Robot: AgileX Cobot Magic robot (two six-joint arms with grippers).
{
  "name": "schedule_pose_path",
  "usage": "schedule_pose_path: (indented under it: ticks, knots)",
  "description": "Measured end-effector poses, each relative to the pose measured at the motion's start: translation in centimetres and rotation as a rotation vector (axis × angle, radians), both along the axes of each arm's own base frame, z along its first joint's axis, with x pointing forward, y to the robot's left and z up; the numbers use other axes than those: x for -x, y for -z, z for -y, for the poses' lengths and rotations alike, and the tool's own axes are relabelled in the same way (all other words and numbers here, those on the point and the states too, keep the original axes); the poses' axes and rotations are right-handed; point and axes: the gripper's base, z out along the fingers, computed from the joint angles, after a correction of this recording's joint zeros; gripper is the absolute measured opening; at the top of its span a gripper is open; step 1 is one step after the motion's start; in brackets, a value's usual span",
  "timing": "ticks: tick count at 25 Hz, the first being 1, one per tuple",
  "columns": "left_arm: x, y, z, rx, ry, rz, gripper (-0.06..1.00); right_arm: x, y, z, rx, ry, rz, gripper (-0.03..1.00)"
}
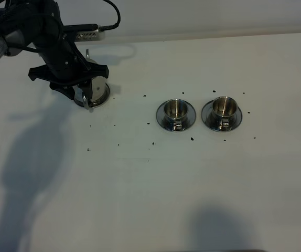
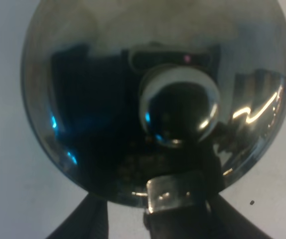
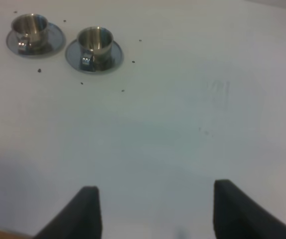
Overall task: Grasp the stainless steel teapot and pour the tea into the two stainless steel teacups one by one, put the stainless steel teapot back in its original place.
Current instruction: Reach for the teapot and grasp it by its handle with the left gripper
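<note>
The stainless steel teapot [image 1: 97, 88] stands at the back left on the table, mostly hidden under my left gripper [image 1: 87, 90]. In the left wrist view the teapot [image 2: 108, 99] fills the picture from above, with its lid knob [image 2: 178, 112] and loop handle [image 2: 175, 199]. My left gripper [image 2: 157, 201] is open, with a finger on each side of the handle and a gap to it. The two teacups [image 1: 175, 109] [image 1: 224, 106] stand on their saucers at the centre right and also show in the right wrist view [image 3: 29, 27] [image 3: 95, 42]. My right gripper [image 3: 155, 214] is open and empty.
Small dark specks [image 1: 192, 138] lie scattered on the white table [image 1: 150, 189] around the cups and the teapot. The right arm is out of the exterior view. The table's back edge runs just behind the teapot.
</note>
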Motion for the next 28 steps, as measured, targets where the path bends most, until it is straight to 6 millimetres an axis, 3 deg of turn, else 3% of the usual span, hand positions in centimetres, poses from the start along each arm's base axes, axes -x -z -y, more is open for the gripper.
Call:
schedule_pose_path:
  ticks: [28]
  knots:
    - [-0.12, 0.17, 0.13, 0.027, -0.032, 0.002, 0.44, 0.00, 0.00, 0.00, 0.000, 0.000, 0.000, 0.48]
